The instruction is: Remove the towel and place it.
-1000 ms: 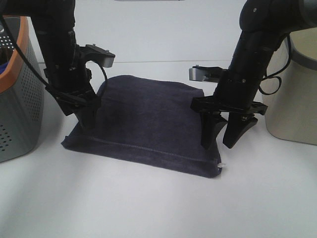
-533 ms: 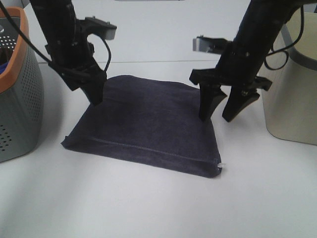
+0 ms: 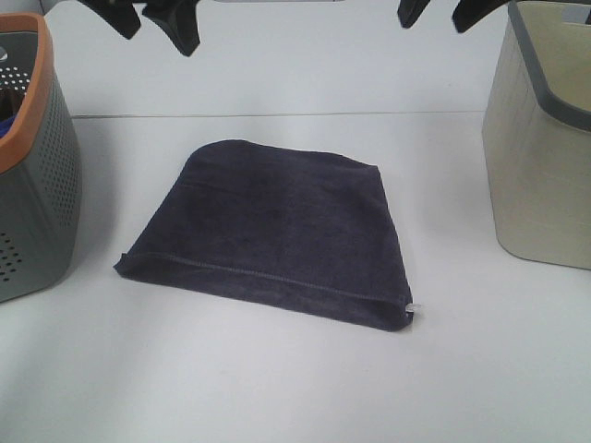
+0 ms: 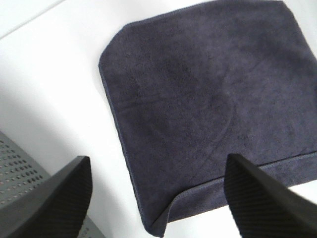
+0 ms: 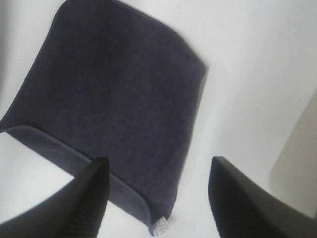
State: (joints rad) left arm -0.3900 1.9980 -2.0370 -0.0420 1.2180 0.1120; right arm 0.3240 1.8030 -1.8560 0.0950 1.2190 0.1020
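Towel (image 3: 268,235) flat between grey basket (image 3: 37,175) and beige bin (image 3: 536,166), both pincers apart.

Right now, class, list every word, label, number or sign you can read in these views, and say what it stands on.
No readable text in any view.
Small white tag at a corner of the towel: any print is too small and blurred to read.
Grey perforated basket and beige bin: no label shows.
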